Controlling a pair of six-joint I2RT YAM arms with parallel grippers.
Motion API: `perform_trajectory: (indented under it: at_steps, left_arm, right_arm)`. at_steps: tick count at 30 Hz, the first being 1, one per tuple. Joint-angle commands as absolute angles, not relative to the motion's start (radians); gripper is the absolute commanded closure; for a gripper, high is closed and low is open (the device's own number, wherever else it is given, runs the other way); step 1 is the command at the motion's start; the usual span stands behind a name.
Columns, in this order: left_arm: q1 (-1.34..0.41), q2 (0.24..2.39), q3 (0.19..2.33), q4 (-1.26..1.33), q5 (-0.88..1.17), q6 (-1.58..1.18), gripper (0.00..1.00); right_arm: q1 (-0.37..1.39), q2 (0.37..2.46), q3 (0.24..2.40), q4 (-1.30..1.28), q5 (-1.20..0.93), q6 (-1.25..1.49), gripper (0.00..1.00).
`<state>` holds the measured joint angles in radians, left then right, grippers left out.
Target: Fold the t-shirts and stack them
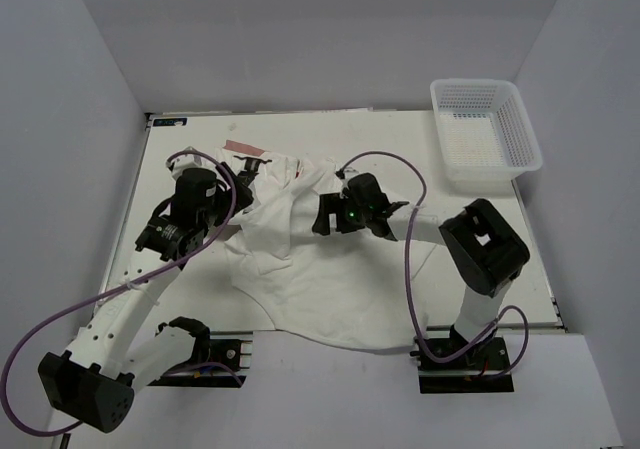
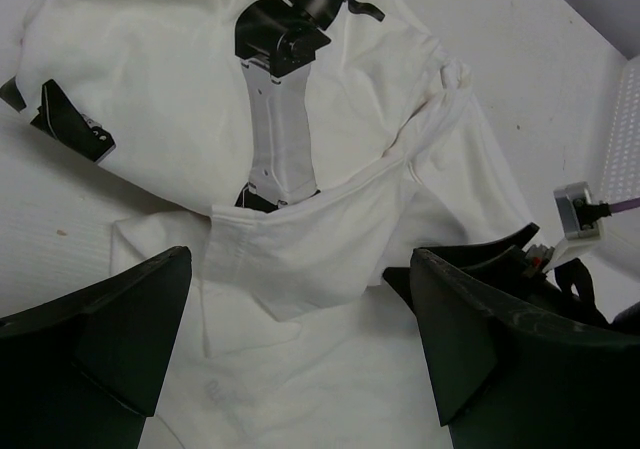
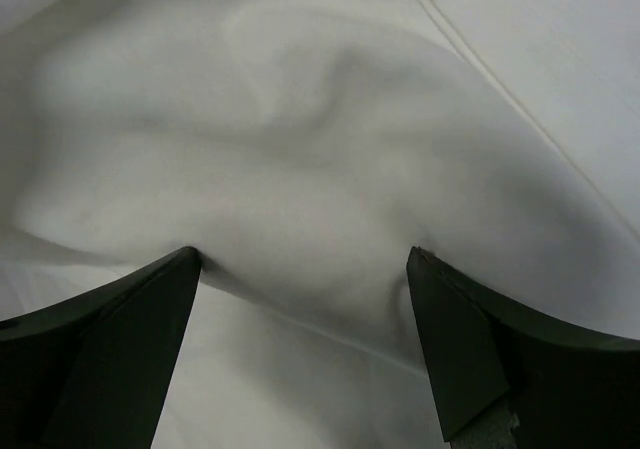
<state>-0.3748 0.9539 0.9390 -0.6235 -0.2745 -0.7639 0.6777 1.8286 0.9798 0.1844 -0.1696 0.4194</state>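
One white t-shirt [image 1: 335, 294] lies crumpled and spread across the middle of the table, with a robot-arm print showing on the white cloth at the back left. My left gripper [image 1: 232, 191] is open over the shirt's left part. In the left wrist view [image 2: 300, 257] its fingers stand wide apart above a folded hem of the shirt [image 2: 300, 349] and hold nothing. My right gripper [image 1: 326, 215] is open over the shirt's upper middle. In the right wrist view [image 3: 303, 254] its fingertips touch a raised fold of the cloth [image 3: 300, 119] without closing on it. A second white shirt, the one with the print, lies at the back left, partly under the first.
A white mesh basket [image 1: 485, 134] stands at the table's back right corner. A pinkish strip [image 1: 245, 147] lies at the shirt's far left edge. A robot arm printed on the cloth shows at the top of the left wrist view. Bare table [image 1: 185, 299] shows at the front left.
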Motion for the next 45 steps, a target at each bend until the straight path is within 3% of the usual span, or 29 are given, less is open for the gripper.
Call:
perform_trajectory:
  at_steps: [1, 6, 10, 11, 13, 18, 22, 31, 38, 45]
  left_arm:
    - [-0.371, 0.954, 0.98, -0.606, -0.249, -0.735, 0.0]
    - [-0.371, 1.021, 1.02, -0.615, -0.201, -0.651, 0.0]
    - [-0.383, 1.152, 1.12, -0.664, -0.151, -0.592, 0.0]
    - [-0.383, 1.175, 1.132, -0.655, -0.103, -0.578, 0.0]
    - [-0.383, 1.242, 1.155, -0.634, -0.052, -0.522, 0.0]
    - [-0.402, 1.383, 1.202, -0.612, -0.006, -0.428, 0.0]
    - [-0.413, 1.486, 1.238, -0.634, -0.116, -0.388, 0.0]
    - [-0.48, 1.621, 1.239, -0.474, -0.205, -0.126, 0.0]
    - [-0.489, 1.745, 1.169, -0.347, -0.262, -0.081, 0.0]
    - [-0.47, 2.046, 1.341, -0.492, -0.524, -0.182, 0.0]
  right_arm:
    - [0.621, 1.763, 0.783, 0.092, -0.042, 0.506, 0.1]
    - [0.497, 1.512, 0.502, 0.097, -0.005, 0.652, 0.1]
    - [0.395, 1.324, 0.339, 0.098, -0.066, 0.733, 0.23]
    - [0.387, 1.296, 0.334, 0.083, -0.04, 0.747, 0.23]
    - [0.358, 1.174, 0.353, 0.002, -0.005, 0.753, 0.1]
    - [0.336, 0.904, 0.426, -0.228, 0.251, 0.726, 0.1]
    - [0.33, 0.79, 0.468, -0.32, 0.382, 0.66, 0.1]
    - [0.328, 0.844, 0.422, -0.163, 0.103, 0.585, 0.1]
    - [0.328, 0.856, 0.403, -0.086, 0.068, 0.563, 0.1]
    - [0.33, 0.896, 0.4, -0.06, 0.071, 0.569, 0.1]
